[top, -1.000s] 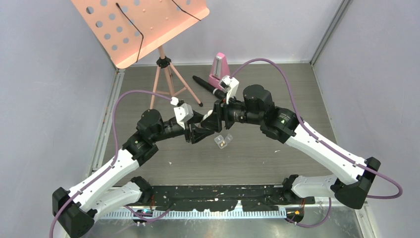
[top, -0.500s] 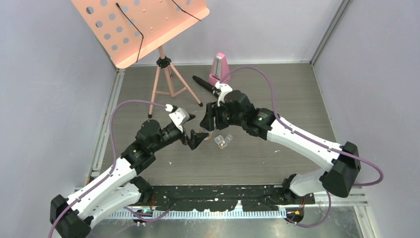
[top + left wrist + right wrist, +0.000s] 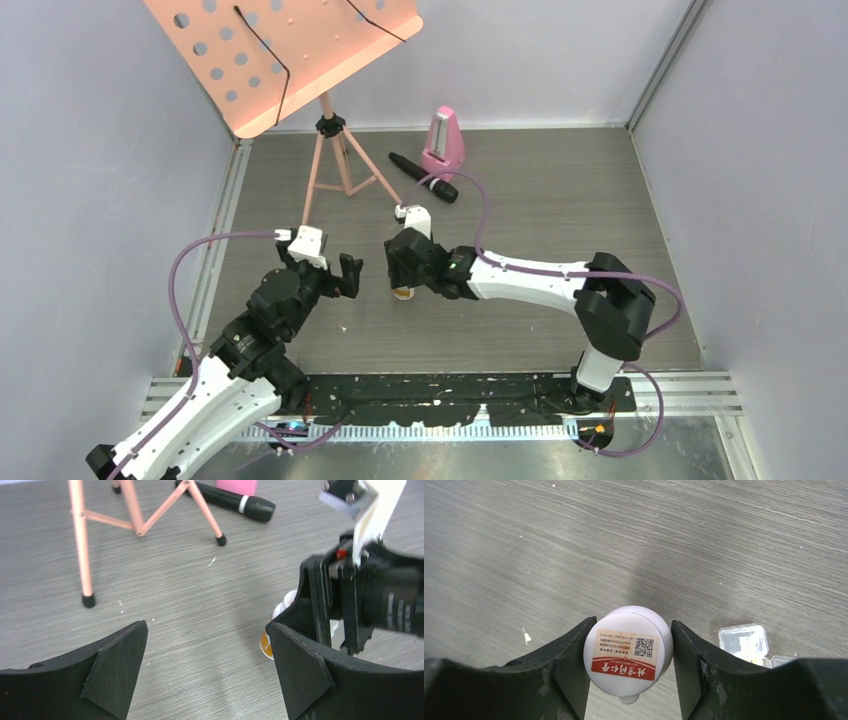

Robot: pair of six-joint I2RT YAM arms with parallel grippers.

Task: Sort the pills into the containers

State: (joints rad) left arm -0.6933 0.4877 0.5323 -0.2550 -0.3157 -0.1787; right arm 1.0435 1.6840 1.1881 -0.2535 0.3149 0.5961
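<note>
Now our right end effector is clamped on the small white-capped, orange-labelled bottle; the left end effector hangs open. The clear two-compartment plastic pill box lies on the grey counter just beside one finger, so we should lift straight up

Only one thing here gives you any writing: in the right wrist view, the small bottle carries a label on its white top. You get a QR code, tiny print beside it too small to read, and white Chinese characters on a red band, too blurred to read.
</note>
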